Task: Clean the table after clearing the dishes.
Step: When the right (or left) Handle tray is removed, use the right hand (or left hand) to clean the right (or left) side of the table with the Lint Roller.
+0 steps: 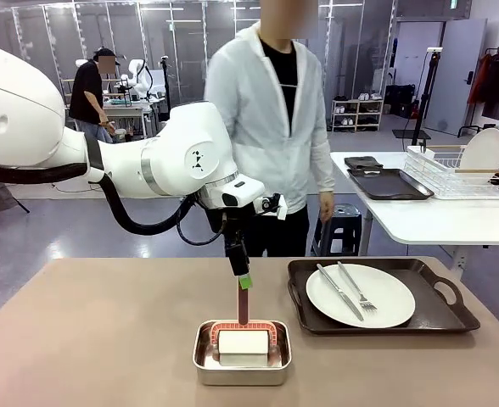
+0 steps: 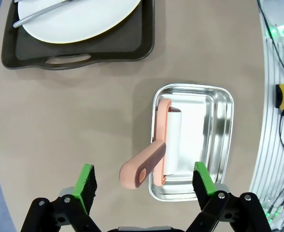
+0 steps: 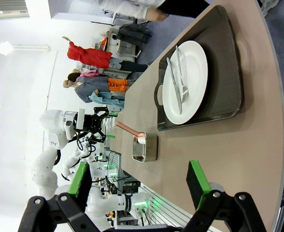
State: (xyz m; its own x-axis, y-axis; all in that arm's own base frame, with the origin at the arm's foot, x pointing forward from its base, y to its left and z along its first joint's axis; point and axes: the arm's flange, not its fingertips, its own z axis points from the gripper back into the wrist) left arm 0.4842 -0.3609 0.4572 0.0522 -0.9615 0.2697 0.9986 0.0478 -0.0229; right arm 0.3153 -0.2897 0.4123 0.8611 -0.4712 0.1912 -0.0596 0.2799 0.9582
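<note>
The left gripper (image 2: 142,168) hangs wide open and empty, pads (image 2: 86,183) flanking the roller's pink handle (image 2: 149,159), which leans up from the steel pan (image 2: 219,125) below. It should centre, descend and close firmly. The right gripper (image 3: 138,166) gapes empty. Beyond, the plate (image 2: 74,19) on its tray (image 2: 147,48), on the tabletop (image 2: 84,121), is cut off; pad clearance is unclear.

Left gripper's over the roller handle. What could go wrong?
The left gripper is open at the very top of the roller handle; a shallow grip could slip. The roller rests in a steel pan that might drag or tip with it. The tray with plate and cutlery sits nearby; a wipe might hit it.
</note>
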